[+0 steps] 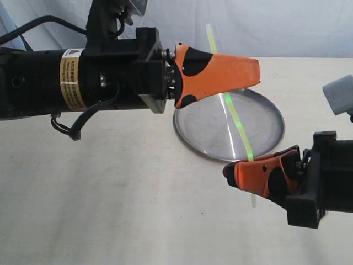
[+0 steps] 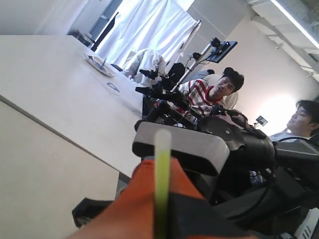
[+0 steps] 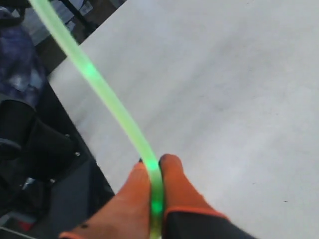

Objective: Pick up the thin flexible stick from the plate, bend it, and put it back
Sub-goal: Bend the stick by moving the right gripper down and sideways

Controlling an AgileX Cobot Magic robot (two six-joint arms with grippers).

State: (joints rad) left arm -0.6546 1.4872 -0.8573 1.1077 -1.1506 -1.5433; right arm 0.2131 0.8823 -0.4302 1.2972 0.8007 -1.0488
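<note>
The thin yellow-green stick (image 1: 236,118) is held in the air above the silver plate (image 1: 265,110), running from back left to front right. My left gripper (image 1: 220,72) is shut on its far part, and the stick's tip (image 1: 209,34) pokes out behind the orange fingers. My right gripper (image 1: 251,165) is shut on its near end. In the right wrist view the stick (image 3: 99,87) curves away from between my orange fingertips (image 3: 172,169). The left wrist view has the stick (image 2: 162,169) lying along my orange finger (image 2: 134,209).
The plate lies on a pale table (image 1: 110,210). A white cloth backdrop (image 1: 265,22) hangs behind. In the left wrist view, people (image 2: 219,94) sit beyond the table edge beside the other arm's dark body (image 2: 244,144).
</note>
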